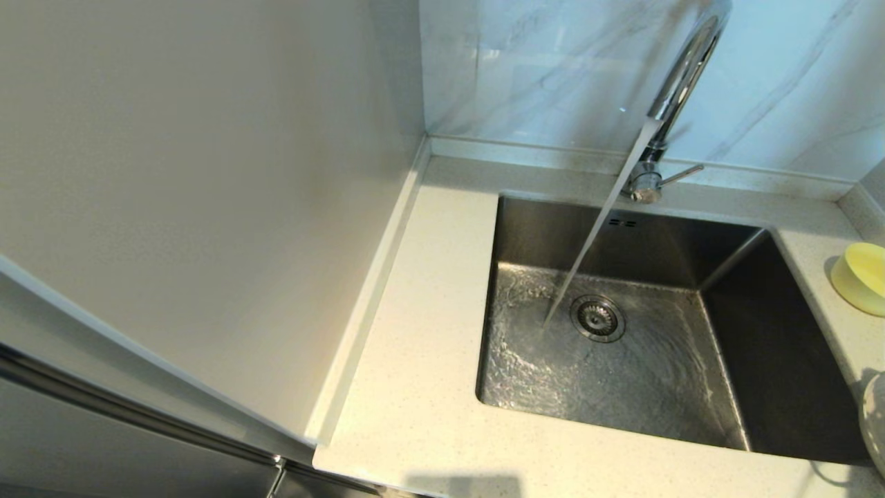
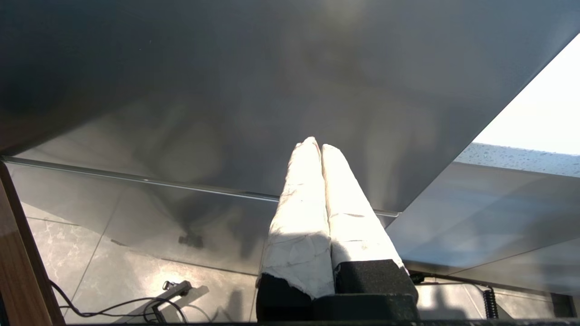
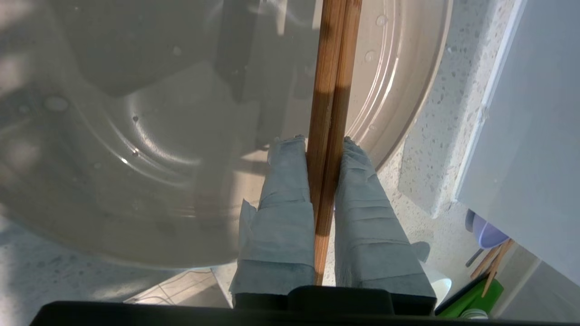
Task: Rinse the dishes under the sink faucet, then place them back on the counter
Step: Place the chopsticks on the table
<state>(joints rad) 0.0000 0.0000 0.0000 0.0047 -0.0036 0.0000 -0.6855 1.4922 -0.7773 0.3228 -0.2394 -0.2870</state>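
Water point(image 1: 594, 235) runs from the chrome faucet point(image 1: 681, 76) into the steel sink point(image 1: 643, 387), landing beside the drain strainer point(image 1: 597, 317). The pale-yellow bowl point(image 1: 863, 277) stands on the counter point(image 1: 422, 360) right of the sink. In the right wrist view my right gripper point(image 3: 324, 140) is shut on a pair of brown wooden chopsticks point(image 3: 333, 68), just above the wet cream-white plate point(image 3: 136, 136) lying on the speckled counter point(image 3: 435, 149). My left gripper point(image 2: 317, 146) is shut and empty, parked low beside a steel cabinet front. Neither gripper shows in the head view.
A tall pale panel point(image 1: 207, 173) walls the counter's left side. The faucet lever point(image 1: 681, 173) points right. A sliver of something pale and round point(image 1: 874, 422) shows at the right border. Beyond the counter's right end lie a purple bowl point(image 3: 487, 233) and a green object point(image 3: 476, 299).
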